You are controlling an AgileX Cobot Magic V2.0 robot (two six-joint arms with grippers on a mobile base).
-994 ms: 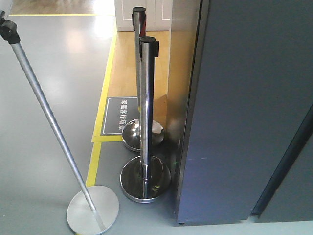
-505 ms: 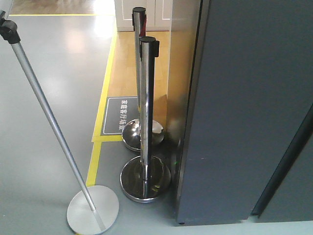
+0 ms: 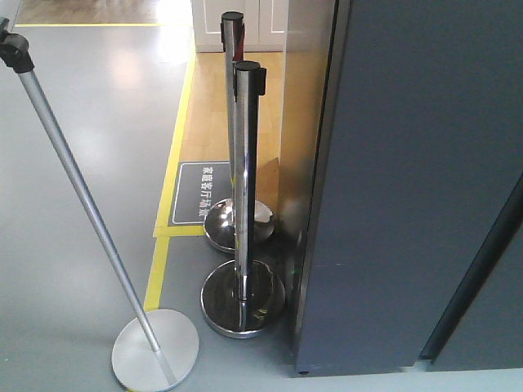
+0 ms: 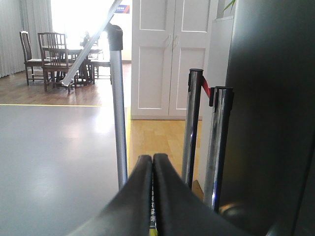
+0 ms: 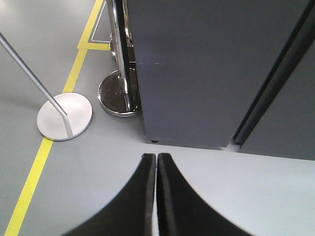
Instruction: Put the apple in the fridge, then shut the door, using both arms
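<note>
I see no apple. Both my left end effector [image 4: 152, 196] and right end effector [image 5: 156, 196] are pinched empty. The door [image 3: 417, 180] looks big, stiff and smooth; I'd push its flat face.

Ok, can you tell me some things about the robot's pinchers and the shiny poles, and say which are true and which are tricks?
1. The left gripper is shut. True.
2. The right gripper holds an apple. False: its fingers are pressed together with nothing between them, and no apple shows.
3. Two shiny posts stand beside the fridge. True.
4. The slanted silver pole has a square base. False: its base is a round disc.
</note>
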